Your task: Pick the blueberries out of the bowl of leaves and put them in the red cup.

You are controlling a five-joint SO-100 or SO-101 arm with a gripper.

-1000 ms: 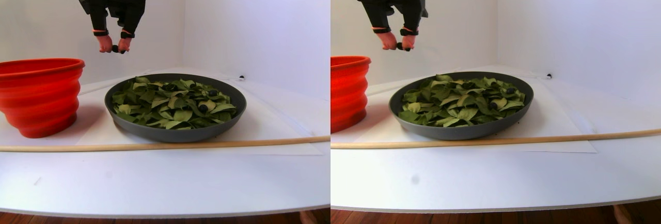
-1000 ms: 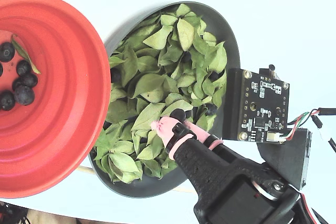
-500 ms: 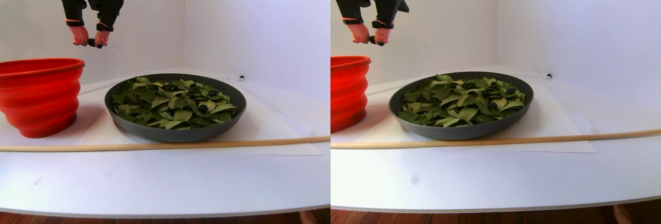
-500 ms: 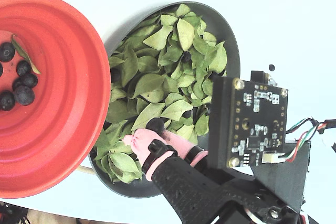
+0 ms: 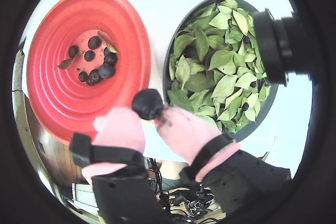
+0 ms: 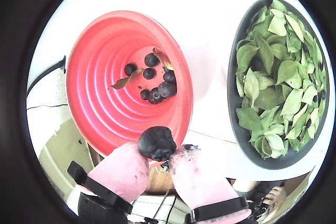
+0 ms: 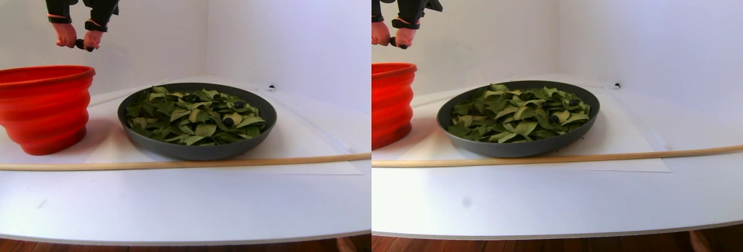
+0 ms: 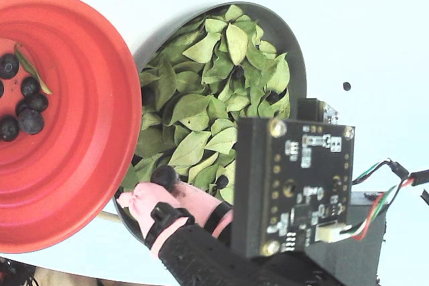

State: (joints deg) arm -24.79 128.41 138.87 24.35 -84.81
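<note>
Currently end effector [image 6: 164,153] pinches one blueberry [image 6: 156,142] above the red cup's [image 6: 100,77] near rim, bowl [image 6: 233,124] to the right in this wrist view.

In this wrist view the jaws are closed on one dark blueberry [image 6: 156,143], pinched between two pink fingertips [image 6: 123,170] at the lower middle. The berry sits over the near rim of the red cup [image 6: 100,85], which fills the left half. Inside the cup lie several blueberries [image 6: 156,81] clustered near the bottom, with a brownish leaf [image 6: 124,81] beside them. At right, apart from the cup on the white table [image 6: 207,35], the dark grey bowl [image 6: 235,124] holds green leaves [image 6: 278,77].
</note>
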